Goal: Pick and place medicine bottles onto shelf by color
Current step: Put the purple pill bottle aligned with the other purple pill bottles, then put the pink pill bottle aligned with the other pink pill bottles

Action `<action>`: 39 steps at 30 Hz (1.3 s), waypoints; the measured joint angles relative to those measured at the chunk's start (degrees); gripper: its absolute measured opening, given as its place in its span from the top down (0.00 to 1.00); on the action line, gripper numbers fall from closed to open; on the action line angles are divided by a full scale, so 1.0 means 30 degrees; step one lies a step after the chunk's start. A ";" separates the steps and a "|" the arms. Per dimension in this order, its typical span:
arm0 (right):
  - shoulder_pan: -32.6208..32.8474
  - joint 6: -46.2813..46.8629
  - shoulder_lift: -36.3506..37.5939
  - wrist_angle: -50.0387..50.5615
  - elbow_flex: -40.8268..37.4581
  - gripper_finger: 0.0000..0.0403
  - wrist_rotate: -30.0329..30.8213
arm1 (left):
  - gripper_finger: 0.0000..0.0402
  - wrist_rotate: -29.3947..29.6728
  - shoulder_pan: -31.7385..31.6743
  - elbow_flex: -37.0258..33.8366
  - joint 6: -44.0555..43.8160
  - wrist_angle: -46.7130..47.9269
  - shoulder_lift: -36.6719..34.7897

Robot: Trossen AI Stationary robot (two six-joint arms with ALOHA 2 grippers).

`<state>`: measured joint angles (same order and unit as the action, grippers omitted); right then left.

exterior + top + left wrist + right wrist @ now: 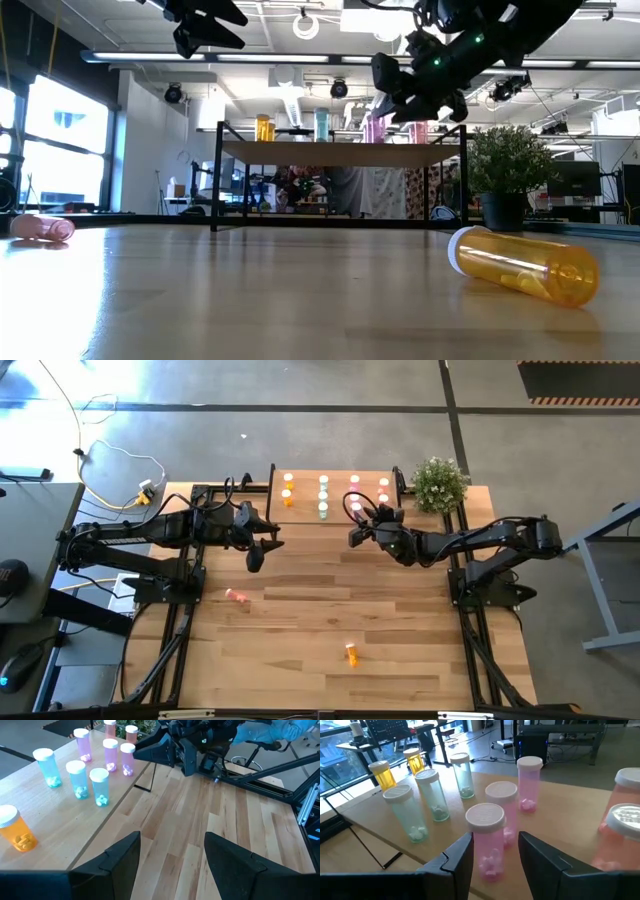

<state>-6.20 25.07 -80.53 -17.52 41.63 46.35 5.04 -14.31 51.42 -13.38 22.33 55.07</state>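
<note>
Pink bottle (487, 840): stood upright on the shelf (305, 515), at its front edge in the pink group, between the right gripper's (495, 857) fingers.
Right gripper fingers: flanked the bottle; whether they still pinched it could not be told.
Shelf sorting: orange bottles (288, 490), green bottles (323, 497) and pink bottles (355, 493) stood in separate columns.
Still on table (400, 660): one fallen pink bottle (237, 596), one fallen orange bottle (351, 653).
Left gripper (262, 550): fingers open, empty, above the table just in front of the shelf.
Advice: release fully, then withdraw straight back, since neighbouring bottles stood close and would likely tip.
</note>
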 joint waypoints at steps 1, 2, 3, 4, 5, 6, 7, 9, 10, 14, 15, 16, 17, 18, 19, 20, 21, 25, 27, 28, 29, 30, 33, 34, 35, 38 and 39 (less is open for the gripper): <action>0.0000 0.0091 0.0007 0.0050 0.0000 0.64 -0.0120 | 0.47 0.0004 0.0000 0.0000 -0.0006 0.0004 -0.0004; 0.0000 0.0198 0.0007 0.0187 0.0000 0.64 -0.0178 | 0.47 0.0007 0.0000 0.0000 -0.0028 0.0000 -0.0002; 0.0000 0.0212 0.0007 0.0333 0.0000 0.64 -0.0272 | 0.47 0.0010 0.0000 0.0000 -0.0021 0.0000 -0.0005; 0.0000 0.0219 0.0010 0.0405 -0.0007 0.64 -0.0385 | 0.47 0.0024 0.0000 0.0000 -0.0023 0.0000 -0.0001; 0.0000 0.0234 0.0007 0.0430 -0.0007 0.64 -0.0499 | 0.47 0.0036 0.0000 0.0000 -0.0025 0.0000 -0.0006; 0.0000 0.0321 0.0007 0.0455 -0.0007 0.64 -0.0576 | 0.47 0.0036 0.0000 0.0000 -0.0031 0.0000 -0.0003; 0.0000 0.0446 0.0008 0.0528 -0.0007 0.64 -0.0636 | 0.47 0.0036 0.0000 0.0000 -0.0031 0.0000 -0.0007; 0.0000 0.0645 0.0011 0.0619 -0.0007 0.64 -0.0686 | 0.47 0.0036 0.0000 0.0000 -0.0026 0.0000 -0.0007; 0.0000 0.0652 0.0007 0.0619 -0.0007 0.64 -0.0789 | 0.47 0.0036 0.0000 0.0000 -0.0027 0.0000 -0.0003; 0.0000 0.0419 0.0015 0.0619 -0.0007 0.64 -0.0971 | 0.47 0.0036 0.0000 0.0000 -0.0023 0.0000 -0.0004; 0.0000 0.0236 0.0015 0.0619 -0.0007 0.64 -0.0971 | 0.47 0.0036 0.0000 0.0000 -0.0023 0.0000 -0.0001; 0.0000 0.0193 0.0007 0.0619 -0.0007 0.64 -0.0979 | 0.47 0.0036 0.0000 0.0000 -0.0023 0.0000 -0.0007; -0.0007 0.0186 0.0014 0.0612 -0.0007 0.64 -0.0985 | 0.47 0.0036 0.0000 0.0000 -0.0019 0.0000 -0.0007; -0.0042 0.0172 0.0015 0.0612 -0.0007 0.64 -0.1083 | 0.47 0.0036 0.0000 0.0000 -0.0002 0.0000 -0.0007; -0.0058 0.0161 0.0014 0.0612 -0.0007 0.64 -0.1278 | 0.47 0.0036 0.0000 0.0000 0.0009 0.0000 -0.0007; -0.0076 0.0129 0.0015 0.0612 -0.0007 0.64 -0.1555 | 0.47 0.0036 0.0000 0.0000 -0.0002 0.0000 -0.0007; -0.0095 0.0073 0.0015 0.0612 -0.0007 0.64 -0.1685 | 0.47 0.0036 0.0000 0.0000 -0.0007 0.0000 -0.0007; -0.0095 -0.0011 0.0011 0.0612 -0.0007 0.64 -0.2095 | 0.47 0.0036 0.0000 0.0000 -0.0023 0.0000 -0.0001; -0.0095 -0.0012 0.0008 0.0605 -0.0007 0.64 -0.2137 | 0.47 0.0036 0.0000 0.0000 -0.0007 0.0000 -0.0007; -0.0095 -0.0012 0.0015 0.0607 -0.0007 0.64 -0.2139 | 0.47 0.0036 0.0000 0.0000 0.0009 0.0000 -0.0007; -0.0095 -0.0011 0.0013 0.0612 -0.0007 0.64 -0.2177 | 0.47 0.0036 0.0000 0.0000 0.0013 0.0000 -0.0003; -0.0095 -0.0011 0.0015 0.0606 -0.0007 0.64 -0.2231 | 0.47 0.0036 0.0000 0.0000 0.0013 0.0000 -0.0007; 0.0013 0.0060 0.0008 0.0612 -0.0007 0.64 -0.2514 | 0.47 0.0036 -0.0006 0.0000 0.0013 0.0016 -0.0007; 0.0152 0.0060 0.0015 0.0610 -0.0007 0.64 -0.2516 | 0.47 0.0036 0.0000 0.0000 0.0020 0.0050 -0.0007; 0.0305 0.0060 0.0013 0.0612 -0.0007 0.64 -0.2486 | 0.47 0.0036 -0.0001 0.0000 0.0020 0.0120 -0.0007; 0.0795 0.0149 0.0202 0.0696 -0.0007 0.64 -0.2457 | 0.47 0.0022 -0.0004 0.0000 -0.0076 0.0495 -0.0180; 0.0939 0.0235 0.0326 0.0724 -0.0007 0.64 -0.2464 | 0.47 0.0029 -0.0005 0.0000 -0.0258 0.0749 -0.0336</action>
<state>-3.38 25.78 -79.55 -15.35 41.60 38.96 5.13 -14.32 51.42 -14.16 24.57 54.06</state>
